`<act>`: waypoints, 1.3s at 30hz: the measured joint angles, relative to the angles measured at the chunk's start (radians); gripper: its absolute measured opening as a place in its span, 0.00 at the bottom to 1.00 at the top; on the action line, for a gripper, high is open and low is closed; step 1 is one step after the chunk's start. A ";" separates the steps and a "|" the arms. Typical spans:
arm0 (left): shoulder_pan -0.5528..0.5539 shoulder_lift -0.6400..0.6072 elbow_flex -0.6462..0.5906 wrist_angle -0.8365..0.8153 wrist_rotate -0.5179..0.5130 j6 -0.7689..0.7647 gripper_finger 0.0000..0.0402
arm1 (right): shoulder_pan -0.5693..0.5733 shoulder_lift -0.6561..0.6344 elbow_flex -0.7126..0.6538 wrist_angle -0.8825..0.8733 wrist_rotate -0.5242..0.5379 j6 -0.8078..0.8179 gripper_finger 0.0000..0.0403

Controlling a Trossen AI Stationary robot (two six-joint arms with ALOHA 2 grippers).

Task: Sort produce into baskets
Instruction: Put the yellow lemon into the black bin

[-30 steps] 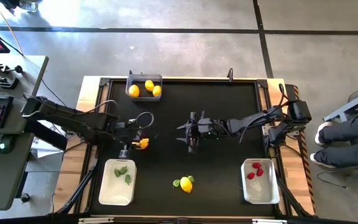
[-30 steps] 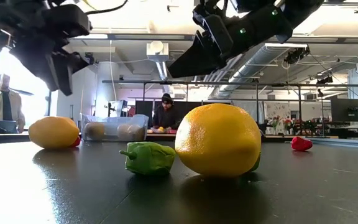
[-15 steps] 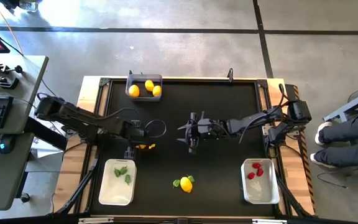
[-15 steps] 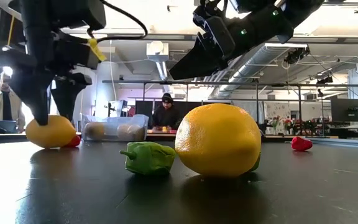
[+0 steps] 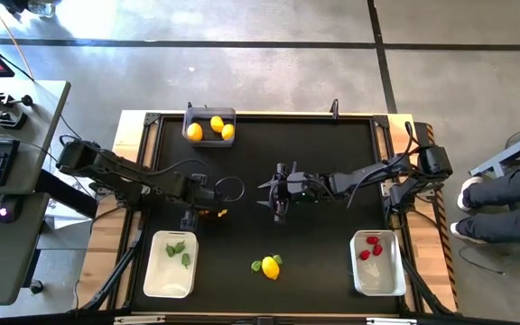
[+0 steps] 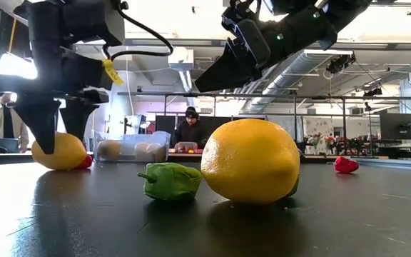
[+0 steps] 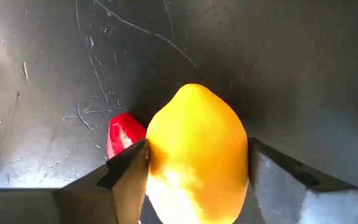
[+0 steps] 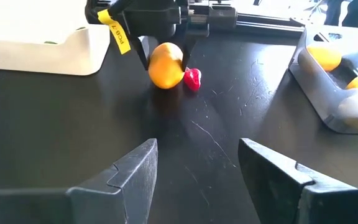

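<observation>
High view: overhead, straight down, whole table [image 5: 332, 153] in frame. Low view: at tabletop level, facing across into the room, very near a lemon [image 6: 250, 160] at frame centre. Left wrist view: close above another lemon [image 7: 194, 152] and a red piece [image 7: 123, 134]. Right wrist view: farther back, sharing that same pair, upper centre.
</observation>
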 joint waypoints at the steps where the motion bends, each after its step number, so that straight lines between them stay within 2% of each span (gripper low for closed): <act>1: 0.000 -0.004 -0.001 -0.002 -0.011 0.012 0.54 | 0.000 0.000 0.000 0.000 0.000 0.000 0.54; 6: 0.052 -0.049 -0.006 -0.002 -0.022 0.025 0.42 | 0.000 0.000 0.000 -0.002 0.000 0.000 0.54; 14: 0.223 -0.178 -0.005 0.064 -0.028 0.035 0.41 | 0.000 0.000 0.000 -0.004 0.000 -0.002 0.54; 19: 0.348 -0.211 -0.004 0.183 -0.177 -0.016 0.41 | 0.000 0.000 0.000 -0.004 0.000 -0.003 0.54; 26: 0.546 -0.176 -0.003 0.392 -0.241 0.022 0.41 | 0.000 0.000 0.000 -0.017 0.000 -0.003 0.54; 32: 0.737 -0.099 -0.003 0.523 -0.242 0.044 0.41 | 0.000 0.000 0.000 -0.029 0.000 -0.003 0.54; 39: 0.823 -0.008 -0.003 0.591 -0.188 0.086 0.41 | 0.000 0.000 0.000 -0.030 0.000 -0.003 0.54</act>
